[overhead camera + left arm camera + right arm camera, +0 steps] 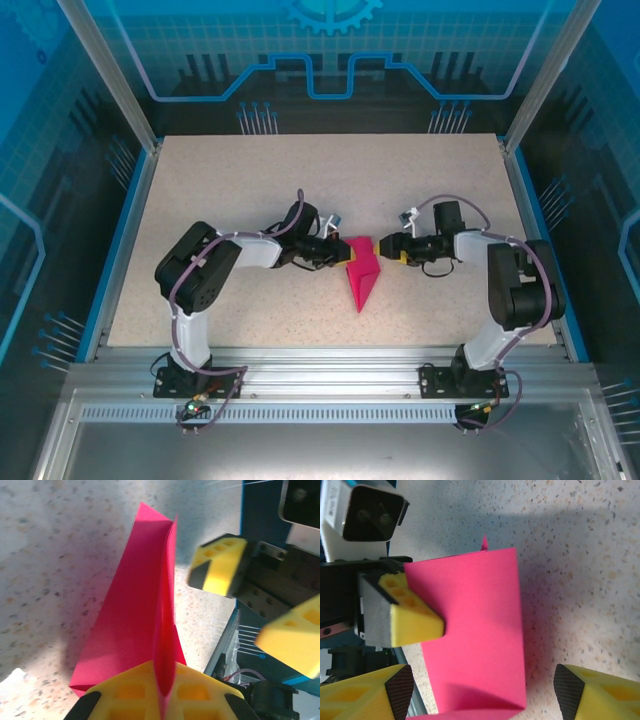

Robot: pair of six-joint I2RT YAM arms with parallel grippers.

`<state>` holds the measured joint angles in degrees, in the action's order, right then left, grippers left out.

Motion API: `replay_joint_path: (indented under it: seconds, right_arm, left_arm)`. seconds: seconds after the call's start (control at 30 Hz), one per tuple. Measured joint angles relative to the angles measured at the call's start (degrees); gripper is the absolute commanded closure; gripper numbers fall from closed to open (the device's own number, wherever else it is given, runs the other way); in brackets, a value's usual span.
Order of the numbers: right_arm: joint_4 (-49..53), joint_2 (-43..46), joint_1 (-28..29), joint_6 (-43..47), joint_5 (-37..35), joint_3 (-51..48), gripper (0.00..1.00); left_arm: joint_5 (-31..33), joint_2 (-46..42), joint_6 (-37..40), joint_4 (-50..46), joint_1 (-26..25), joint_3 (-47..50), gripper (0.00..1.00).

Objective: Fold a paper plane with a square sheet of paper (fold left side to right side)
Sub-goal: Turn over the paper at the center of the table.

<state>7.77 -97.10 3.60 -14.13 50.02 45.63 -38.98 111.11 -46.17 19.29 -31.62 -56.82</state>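
**Q:** Where is the paper located?

**A:** The paper is located at the centre of the table, between the two hands. It is folded. Its broad end is turned toward the top of the frame and its point toward the bottom.

**Q:** How is the left hand set?

**A:** The left hand is pressed together on the paper, at the left of the broad end. In the left wrist view, an upright layer of the paper is seen pinched between the yellow fingers at the bottom edge of the frame. The other layer is held up off the table, to the left of the upright one.

**Q:** How is the right hand set?

**A:** The right hand is spread, at the right of the broad end. In the right wrist view, its fingers are seen in the two lower corners, with the lower edge of the paper lying between them. Contact between these fingers and the paper cannot be told.
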Motion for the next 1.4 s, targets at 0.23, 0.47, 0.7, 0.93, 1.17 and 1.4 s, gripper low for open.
replay_joint_path:
  seconds: [0.23,0.47,0.7,0.93,1.17,1.4]
  right_arm:
    - [-1.5,-3.8,0.0,0.0,3.0,0.9,0.28]
    - [-3.3,-5.5,0.0,-1.5,6.6,0.9,0.42]
    - [-4.5,-6.1,0.0,-2.6,8.2,0.9,0.73]
    - [-4.8,-7.1,0.0,-3.4,7.7,0.8,0.92]
    - [-3.7,-7.5,0.0,-3.5,5.5,0.2,0.95]
    - [-1.6,-7.5,0.2,-3.2,3.3,0.2,0.95]
  left_arm:
    - [-1.5,-1.0,0.1,1.2,0.0,0.1,1.00]
    - [-2.5,-1.1,0.2,2.2,0.0,0.1,1.00]
    - [-3.0,-1.1,0.2,3.4,0.0,0.1,1.00]
    - [-3.1,2.4,0.0,4.8,0.0,0.1,0.90]
    - [-2.4,4.5,1.1,2.6,0.2,-0.1,0.57]
    - [2.1,-0.5,6.5,-7.9,2.2,-0.2,0.47]
